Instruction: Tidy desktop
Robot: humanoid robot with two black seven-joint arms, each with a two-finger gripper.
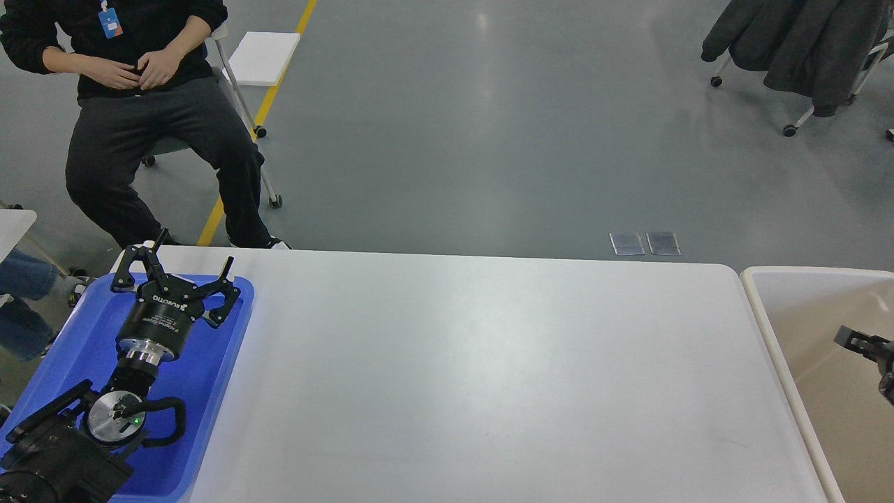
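Observation:
The desktop [489,363] is a large white tabletop with rounded corners, and nothing lies on its bare surface. My left gripper [195,250] is open and empty, its fingers spread above the far end of a blue tray [70,349] at the table's left edge. My right gripper [858,342] shows only as a small dark tip at the right edge of the view, over a beige white-rimmed bin [761,307]. Its fingers cannot be told apart. Whether it holds anything is hidden.
The blue tray covers the table's left front corner under my left arm. The beige bin stands against the table's right end. A person [140,105] sits on a chair beyond the far left corner. A coat-draped chair [803,42] stands far right.

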